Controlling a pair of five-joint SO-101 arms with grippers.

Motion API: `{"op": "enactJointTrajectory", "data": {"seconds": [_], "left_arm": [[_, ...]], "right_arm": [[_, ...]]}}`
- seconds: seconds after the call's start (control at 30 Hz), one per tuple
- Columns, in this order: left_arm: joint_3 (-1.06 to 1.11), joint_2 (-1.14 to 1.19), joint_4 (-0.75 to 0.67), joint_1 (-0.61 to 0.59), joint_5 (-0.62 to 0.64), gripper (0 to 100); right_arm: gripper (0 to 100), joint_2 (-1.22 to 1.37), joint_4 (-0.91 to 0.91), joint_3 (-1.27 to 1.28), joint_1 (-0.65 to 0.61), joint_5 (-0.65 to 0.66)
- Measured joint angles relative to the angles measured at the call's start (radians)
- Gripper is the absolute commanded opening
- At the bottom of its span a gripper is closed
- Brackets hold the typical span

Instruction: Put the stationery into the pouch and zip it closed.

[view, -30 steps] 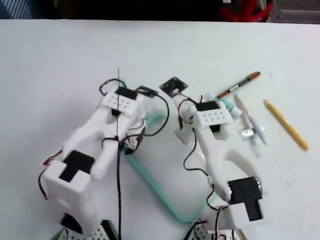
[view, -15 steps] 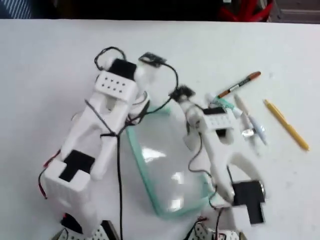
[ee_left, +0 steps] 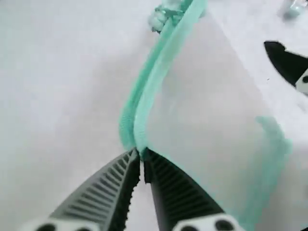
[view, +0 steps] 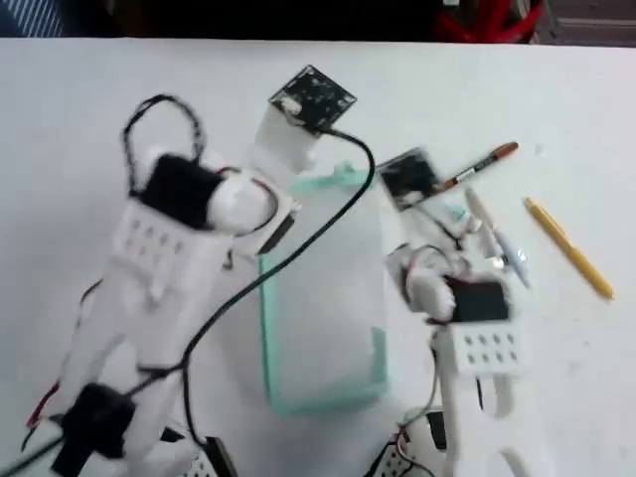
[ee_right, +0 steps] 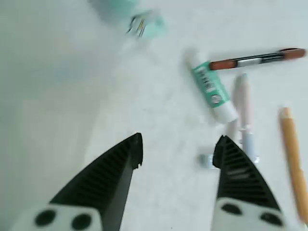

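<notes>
Translucent pouch [view: 323, 288] with mint-green edging [ee_left: 129, 113]

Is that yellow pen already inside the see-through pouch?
No, the yellow pen lies out on the table, well apart from the pouch.

robotics lab, by the look of it: a plain white table [view: 79, 89] carries a white plastic arm [view: 149, 268] at lower left and a second arm [view: 482, 358] at lower right, black cables [view: 298, 245] looping loose between their joints; a red object [view: 487, 20] sits in the dark room at upper right.
</notes>
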Motion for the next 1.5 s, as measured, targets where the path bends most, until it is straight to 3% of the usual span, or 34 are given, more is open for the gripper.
{"op": "enactJointTrajectory", "data": {"seconds": [0.1, 0.23, 0.53, 0.73, 0.83, 0.93, 1.1, 1.13, 1.23, 1.4, 1.5], "left_arm": [[0.0, -0.115, 0.0, 0.002, -0.046, 2], [0.0, -0.252, 0.0, 0.002, -0.083, 2], [0.017, -0.535, 0.0, -0.003, -0.091, 2], [0.324, -0.713, -0.074, 0.0, -0.092, 2], [0.493, -0.819, -0.14, -0.025, -0.15, 2], [0.603, -0.893, -0.167, -0.112, -0.207, 6], [0.822, -0.896, -0.212, -0.147, -0.262, 28], [0.868, -0.891, -0.222, -0.132, -0.265, 28], [0.964, -0.881, -0.236, -0.114, -0.273, 24], [1.054, -0.893, -0.327, -0.086, -0.302, 28], [1.091, -0.816, -0.416, -0.087, -0.222, 28]], "right_arm": [[24.0, -0.129, 0.037, -0.08, 0.064, -0.046], [24.0, -0.18, 0.157, -0.253, 0.055, -0.054], [24.0, 0.106, 0.535, -0.853, 0.018, -0.215], [24.1, 0.285, 0.641, -1.0, -0.124, -0.382], [24.1, 0.284, 0.641, -1.011, -0.163, -0.404], [24.1, 0.284, 0.641, -1.008, -0.123, -0.405], [23.8, 0.304, 0.601, -0.852, -0.064, -0.405], [23.8, 0.313, 0.58, -0.802, -0.058, -0.397], [23.7, 0.319, 0.5, -0.651, -0.038, -0.31], [23.7, 0.327, 0.33, -0.384, -0.011, -0.157], [23.9, 0.327, 0.186, -0.236, -0.017, -0.075]]}}
